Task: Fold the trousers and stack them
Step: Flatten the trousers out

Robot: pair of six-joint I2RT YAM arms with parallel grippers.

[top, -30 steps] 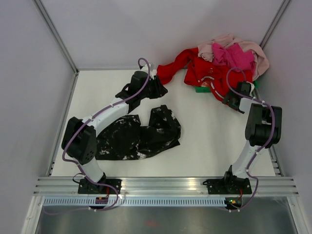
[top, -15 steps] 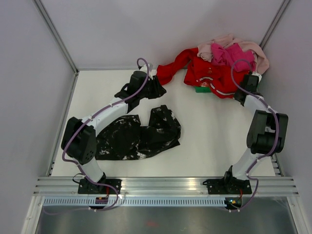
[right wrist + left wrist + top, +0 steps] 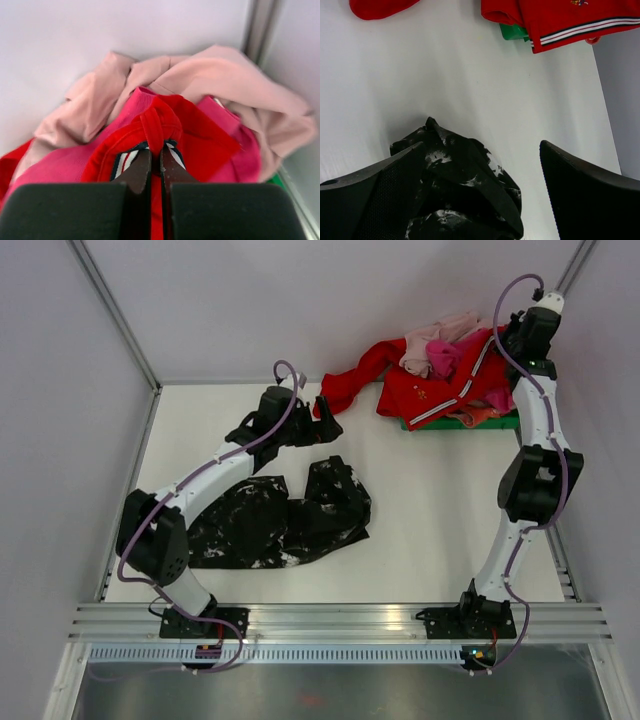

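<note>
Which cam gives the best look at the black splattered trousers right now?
Top external: the trousers lie crumpled on the table, nearly whole, one edge hidden by the left arm. Left wrist shows just one bunched end between its open fingers. Right wrist shows none, only the red garment and pink clothes.

Left end effector [image 3: 482, 150] spread wide; right end effector [image 3: 155, 152] pinched closed, arm raised.

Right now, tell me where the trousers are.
In the top view the trousers lie crumpled on the left half of the table, nearer than the open left gripper and apart from the red garment at the far right.
</note>
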